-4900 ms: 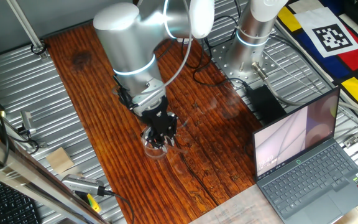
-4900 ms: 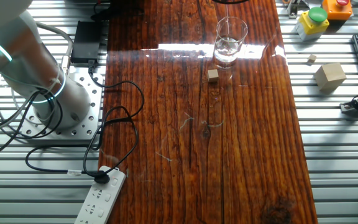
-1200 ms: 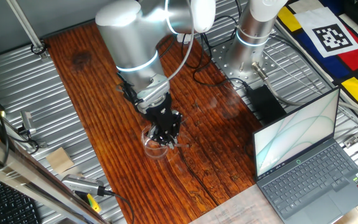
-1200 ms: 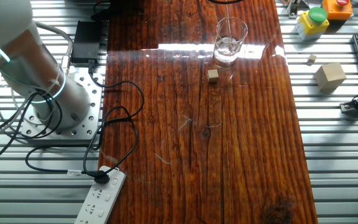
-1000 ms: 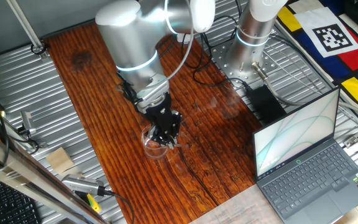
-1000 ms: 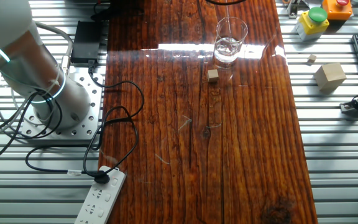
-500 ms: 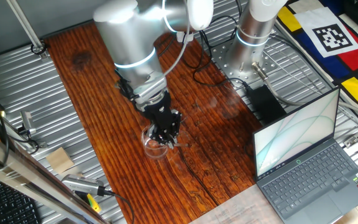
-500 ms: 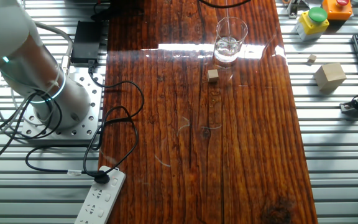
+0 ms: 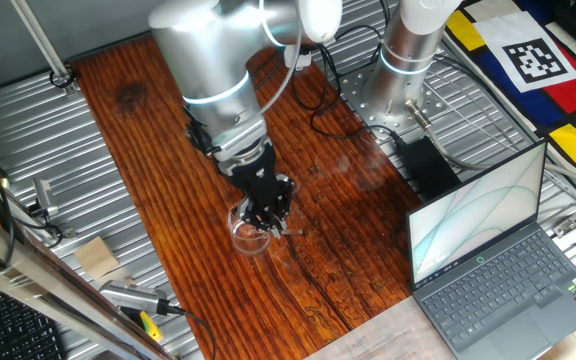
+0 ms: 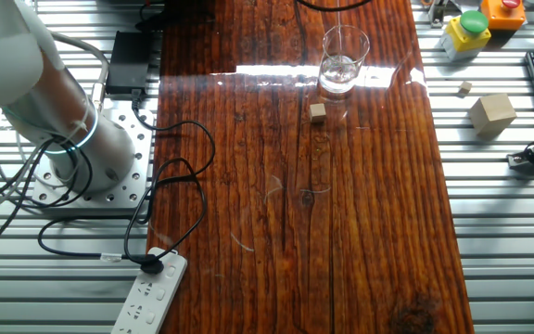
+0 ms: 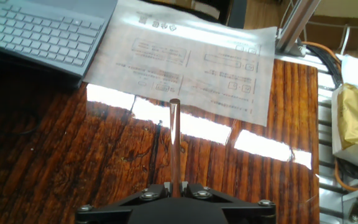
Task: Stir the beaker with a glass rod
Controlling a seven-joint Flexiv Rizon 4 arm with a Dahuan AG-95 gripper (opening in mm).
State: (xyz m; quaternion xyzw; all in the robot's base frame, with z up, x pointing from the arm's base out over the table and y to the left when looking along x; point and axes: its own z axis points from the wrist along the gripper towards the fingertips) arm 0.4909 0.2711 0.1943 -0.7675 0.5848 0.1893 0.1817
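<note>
Standing upright on the dark wooden tabletop (image 10: 369,213), the small clear glass beaker (image 10: 343,61) sits below and to one side of the black two-finger gripper (image 9: 265,216), whose jaws are closed on the thin clear glass rod (image 11: 175,144) projecting straight out from between them. A small tan cube (image 10: 318,112) lies just beside the beaker at 7 o'clock; an open grey laptop (image 9: 488,255) sits well apart.

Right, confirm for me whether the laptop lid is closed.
No: the grey laptop stands open on the table's edge, its lit screen tilted up above the keyboard.
</note>
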